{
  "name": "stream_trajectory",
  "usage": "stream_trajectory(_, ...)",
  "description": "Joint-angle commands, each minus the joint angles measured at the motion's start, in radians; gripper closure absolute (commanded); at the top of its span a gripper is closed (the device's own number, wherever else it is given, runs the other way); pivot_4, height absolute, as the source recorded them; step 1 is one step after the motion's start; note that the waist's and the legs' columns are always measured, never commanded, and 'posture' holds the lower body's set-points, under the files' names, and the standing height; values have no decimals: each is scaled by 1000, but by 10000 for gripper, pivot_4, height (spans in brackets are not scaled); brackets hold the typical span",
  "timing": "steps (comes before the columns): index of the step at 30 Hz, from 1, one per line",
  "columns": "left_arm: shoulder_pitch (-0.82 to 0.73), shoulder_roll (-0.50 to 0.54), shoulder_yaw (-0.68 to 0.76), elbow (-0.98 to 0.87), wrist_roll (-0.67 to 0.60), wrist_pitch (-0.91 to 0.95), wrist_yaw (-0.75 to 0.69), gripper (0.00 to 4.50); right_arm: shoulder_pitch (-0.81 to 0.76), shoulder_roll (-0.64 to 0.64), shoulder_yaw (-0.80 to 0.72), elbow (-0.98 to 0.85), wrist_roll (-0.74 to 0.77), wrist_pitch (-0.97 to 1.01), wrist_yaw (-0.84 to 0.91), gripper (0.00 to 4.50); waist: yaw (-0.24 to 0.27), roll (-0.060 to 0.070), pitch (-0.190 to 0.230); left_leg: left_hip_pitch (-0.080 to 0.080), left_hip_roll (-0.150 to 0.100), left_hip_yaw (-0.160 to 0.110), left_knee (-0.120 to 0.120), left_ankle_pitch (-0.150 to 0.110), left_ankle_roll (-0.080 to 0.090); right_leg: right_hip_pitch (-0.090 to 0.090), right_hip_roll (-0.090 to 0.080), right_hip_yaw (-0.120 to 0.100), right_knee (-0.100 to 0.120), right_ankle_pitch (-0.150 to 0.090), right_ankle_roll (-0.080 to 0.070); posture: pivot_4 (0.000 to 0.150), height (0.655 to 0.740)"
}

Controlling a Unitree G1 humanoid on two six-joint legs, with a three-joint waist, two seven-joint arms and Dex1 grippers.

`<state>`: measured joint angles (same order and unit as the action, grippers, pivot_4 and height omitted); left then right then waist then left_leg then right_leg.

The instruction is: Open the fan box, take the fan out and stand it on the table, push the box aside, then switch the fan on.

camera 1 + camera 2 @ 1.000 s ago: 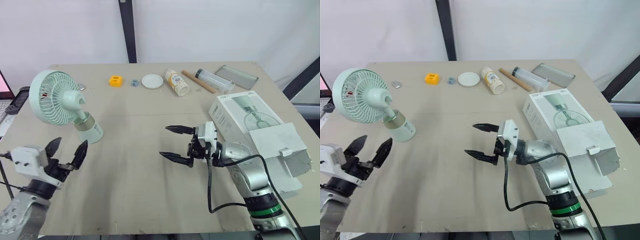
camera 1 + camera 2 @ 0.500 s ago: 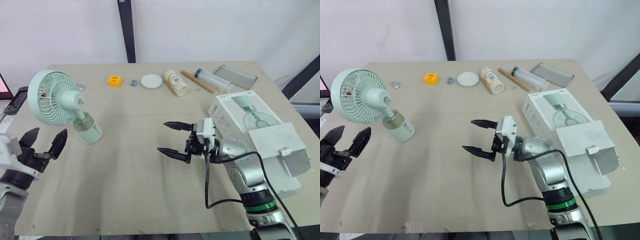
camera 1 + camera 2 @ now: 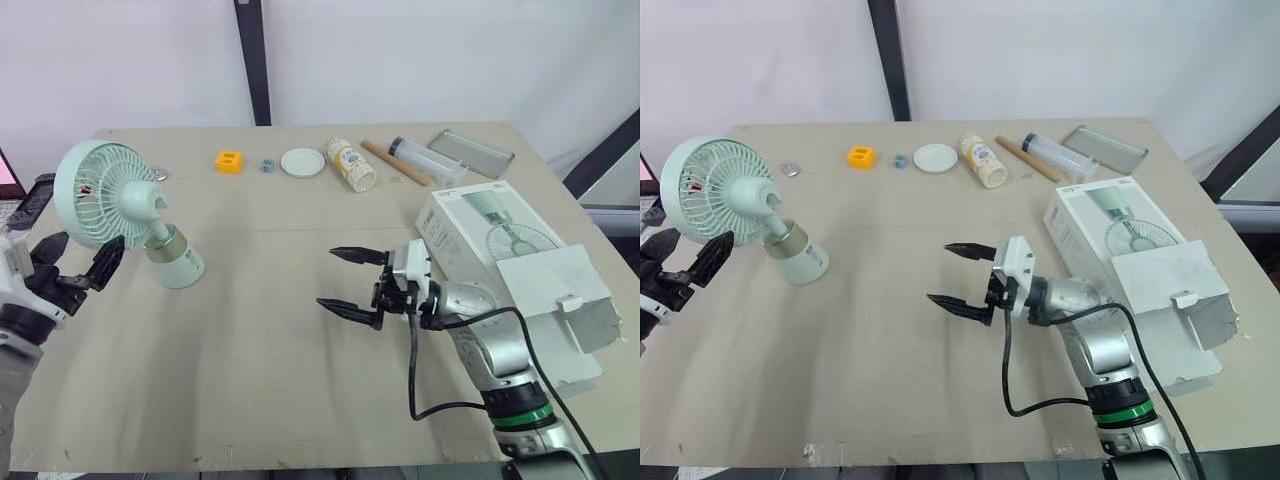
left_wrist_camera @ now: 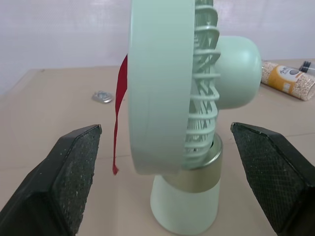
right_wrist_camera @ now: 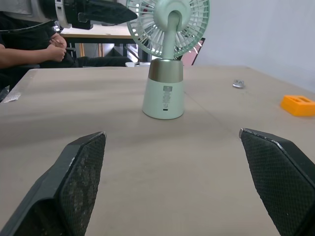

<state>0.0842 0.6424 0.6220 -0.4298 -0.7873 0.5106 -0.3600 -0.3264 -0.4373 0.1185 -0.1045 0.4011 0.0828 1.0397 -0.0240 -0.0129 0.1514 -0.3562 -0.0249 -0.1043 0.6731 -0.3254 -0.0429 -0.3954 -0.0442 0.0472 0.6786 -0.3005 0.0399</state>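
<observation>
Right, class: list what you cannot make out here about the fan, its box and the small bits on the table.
Fan switch: right wrist view, marks on the base too small.
Box interior: head views, mostly behind its own flap.
Small grey thing: head views, too small to name.

A tan table (image 3: 260, 350) stands before a plain white wall (image 3: 400, 50).

Right gripper (image 3: 326, 278): two black tapered fingers (image 3: 352, 310), cross-hatched pads (image 5: 78, 172), white housing (image 3: 412, 262) behind them. Right arm (image 3: 490, 350): silver-grey rounded shells, green ring (image 3: 522, 418), looping black cable (image 3: 412, 370). Left gripper (image 3: 90, 248): black fingers, white block (image 3: 10, 275) behind.
</observation>
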Motion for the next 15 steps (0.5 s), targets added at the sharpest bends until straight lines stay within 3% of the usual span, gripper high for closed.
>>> stream_trajectory(1,-49,27,-4,31,3,4,-22,0,3,-6,-15,-39,-4,-23,-9,614,0,0,0,0,0,0,0,0,0,0,0,0,0,0,0,1500,7400)
stream_trajectory(15,-104,27,-27,64,4,31,-50,0,18,3,-9,-42,-5,-35,-29,614,0,0,0,-3,0,1,0,1,-2,-5,0,1,2,0,0,1500,7400)
